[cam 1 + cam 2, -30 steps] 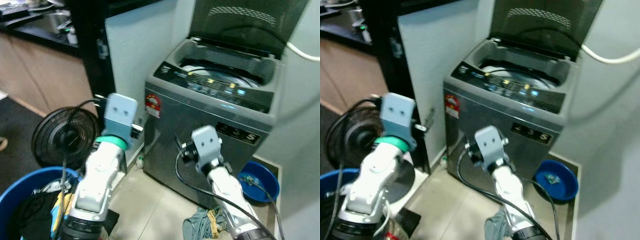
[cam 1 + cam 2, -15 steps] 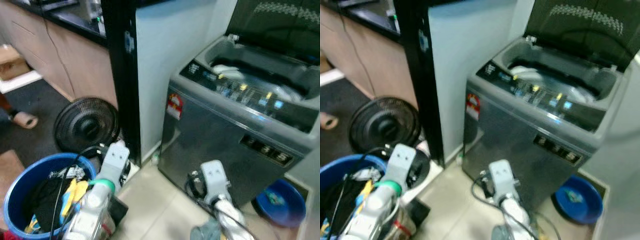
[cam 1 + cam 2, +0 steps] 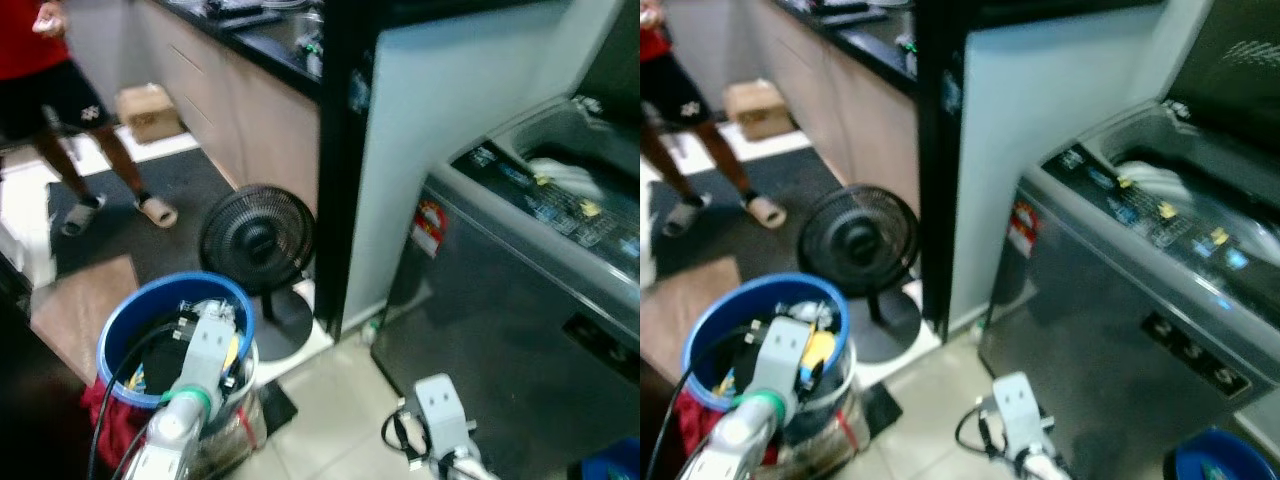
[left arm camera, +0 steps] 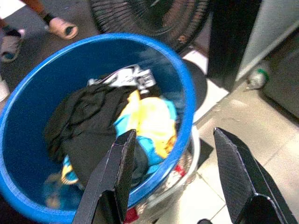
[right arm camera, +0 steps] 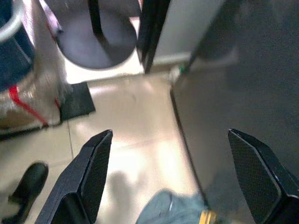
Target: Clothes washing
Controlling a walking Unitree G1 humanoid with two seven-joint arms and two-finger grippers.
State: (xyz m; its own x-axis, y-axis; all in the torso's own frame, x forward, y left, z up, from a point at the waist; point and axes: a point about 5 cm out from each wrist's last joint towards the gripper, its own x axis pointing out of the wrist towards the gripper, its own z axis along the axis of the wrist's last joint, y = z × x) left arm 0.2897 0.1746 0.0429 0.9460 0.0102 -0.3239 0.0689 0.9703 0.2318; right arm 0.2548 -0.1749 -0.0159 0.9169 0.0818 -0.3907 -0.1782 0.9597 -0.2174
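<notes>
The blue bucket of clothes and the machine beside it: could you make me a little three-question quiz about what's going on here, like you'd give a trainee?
1. True or false: the washing machine has its lid closed.
2. What stands on the floor between the blue bucket and the washing machine?
A. a chair
B. a black fan
C. a broom
3. Fill in: the left gripper hovers over the bucket with its fingers ____.

Key:
1. False, the lid is up.
2. B
3. open

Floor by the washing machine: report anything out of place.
A grey-blue garment lies loose on the tiled floor beside the washing machine, between the right gripper's open fingers, rather than in the blue bucket of clothes.
</notes>
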